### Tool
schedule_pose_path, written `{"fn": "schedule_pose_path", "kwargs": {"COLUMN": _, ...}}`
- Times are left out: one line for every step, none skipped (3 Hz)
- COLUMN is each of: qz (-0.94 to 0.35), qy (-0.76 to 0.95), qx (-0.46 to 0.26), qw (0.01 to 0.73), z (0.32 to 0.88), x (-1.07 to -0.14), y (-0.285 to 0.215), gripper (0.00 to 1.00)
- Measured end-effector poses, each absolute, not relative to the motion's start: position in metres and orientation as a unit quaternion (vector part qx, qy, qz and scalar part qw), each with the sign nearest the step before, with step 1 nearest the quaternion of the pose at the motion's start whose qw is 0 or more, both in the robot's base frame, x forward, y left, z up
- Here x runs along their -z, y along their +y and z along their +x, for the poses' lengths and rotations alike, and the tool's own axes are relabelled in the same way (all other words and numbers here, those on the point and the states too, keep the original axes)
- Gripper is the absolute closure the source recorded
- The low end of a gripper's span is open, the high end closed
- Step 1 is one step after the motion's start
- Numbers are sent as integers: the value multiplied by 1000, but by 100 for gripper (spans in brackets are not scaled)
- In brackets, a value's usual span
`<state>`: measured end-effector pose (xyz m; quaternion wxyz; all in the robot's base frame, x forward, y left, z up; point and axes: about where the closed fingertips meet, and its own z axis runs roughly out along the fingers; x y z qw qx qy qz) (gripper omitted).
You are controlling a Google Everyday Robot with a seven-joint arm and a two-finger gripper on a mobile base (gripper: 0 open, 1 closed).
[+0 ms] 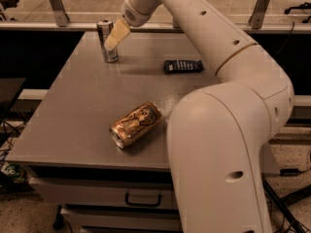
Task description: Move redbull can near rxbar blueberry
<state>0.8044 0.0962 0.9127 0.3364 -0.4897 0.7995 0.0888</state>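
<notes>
While the arm's bulky lower link (221, 159) fills the near right of my view, the nearest thing on the table (63, 130) is a gold can (135, 124). It lies on its side close to the front edge, well apart from everything that matters. Further back, right of centre, the rxbar blueberry (182, 66) lies flat, its long side running across the table. Furthest off, near the back left corner, the redbull can (106, 47) stands upright. The gripper (115, 35) is right at it, against the can's upper right side. Whether the jaws are closed on the can or merely set about it I cannot tell from here.

To my eye the grasp is the step in hand. It would go best with the can squarely between the jaws, held firmly around its upper half and kept upright, since something so slim tips easily. After that it needs only a short carry rightwards, low over the bare table. The can should be set down just beside the wrapper without nudging it.
</notes>
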Motion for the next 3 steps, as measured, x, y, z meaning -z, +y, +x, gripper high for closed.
{"fn": "schedule_pose_path", "kwargs": {"qz": -497, "qy": 786, "qx": -110, "qw": 352, "z": 804, "x": -916, "y": 112, "gripper": 0}}
{"fn": "schedule_pose_path", "kwargs": {"qz": -508, "qy": 777, "qx": -120, "qw": 351, "z": 802, "x": -915, "y": 123, "gripper": 0}}
{"fn": "schedule_pose_path", "kwargs": {"qz": -522, "qy": 769, "qx": -129, "qw": 345, "z": 800, "x": -912, "y": 136, "gripper": 0}}
